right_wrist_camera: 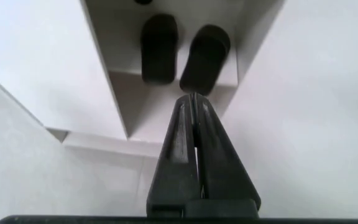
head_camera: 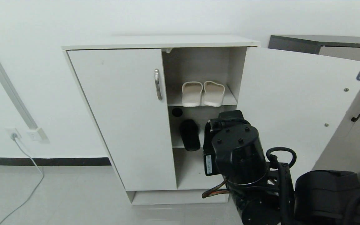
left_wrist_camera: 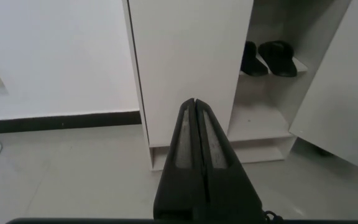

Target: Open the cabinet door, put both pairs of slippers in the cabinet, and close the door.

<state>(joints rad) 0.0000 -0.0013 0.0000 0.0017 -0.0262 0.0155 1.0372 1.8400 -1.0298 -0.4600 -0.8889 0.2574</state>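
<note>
- Two pairs already inside the cabinet (head_camera: 155, 42): white slippers (head_camera: 203, 93) on the upper shelf, black slippers (right_wrist_camera: 182, 53) on the one below.
- Right tool (right_wrist_camera: 194, 99) pressed together and empty, just in front of the black pair; left tool (left_wrist_camera: 193, 104) likewise together, well apart from the cabinet.
- Likely down to the closing: draw back clear of the opening, then push the open door (head_camera: 292, 103) near its free edge, steadily, until flush.

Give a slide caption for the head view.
Cabinet, right door open: white slippers on upper shelf, black slippers one shelf below.
</note>
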